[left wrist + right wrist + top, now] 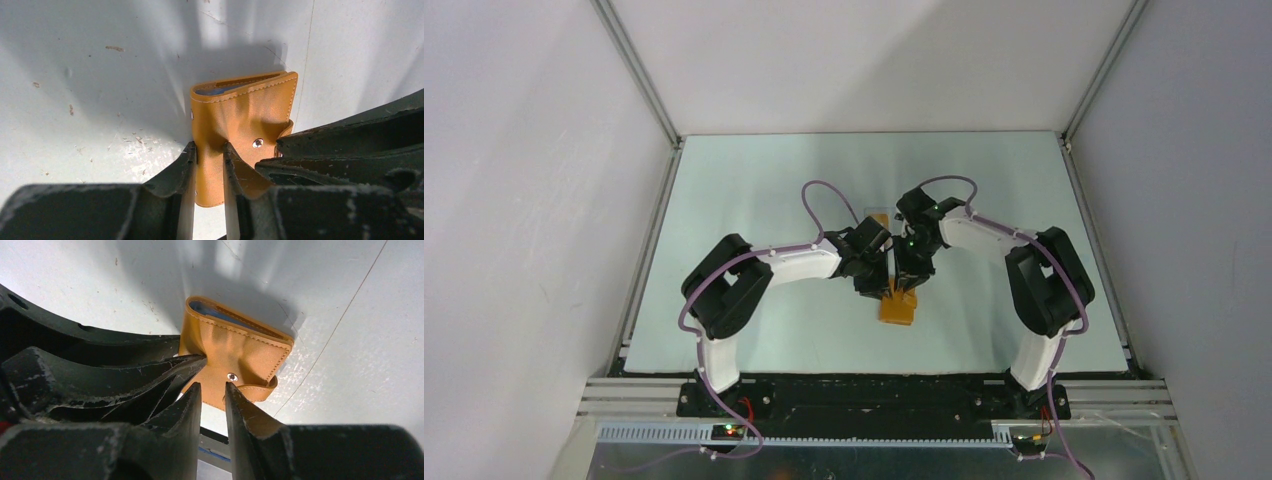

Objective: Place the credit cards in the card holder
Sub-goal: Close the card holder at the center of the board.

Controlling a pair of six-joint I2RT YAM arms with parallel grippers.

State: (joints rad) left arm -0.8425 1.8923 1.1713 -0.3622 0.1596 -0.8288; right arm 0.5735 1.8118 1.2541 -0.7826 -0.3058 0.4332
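1. Our left gripper [210, 150] is clamped on the card holder [245, 107]. Orange leather fills the narrow gap between its two fingers, and both press against it.
2. Our right gripper [214, 387] has its fingertips at the holder's near edge, just below the metal snap [232, 376]. The gap is narrow and the leather edge reaches only just into it, so we cannot tell whether it is pinched.
3. Both pairs of jaws come in at the same end of the holder, side by side and very close to each other.
4. Away from the jaws, the holder is folded, with a short strap curling out beside the snap.
5. At the end farthest from the jaws, a pocket gapes slightly. The edge of a blue card [220, 90] sits inside it, between the leather layers.
6. Under it all lies the white, scuffed table [75, 125]. We cannot tell whether the holder touches it.
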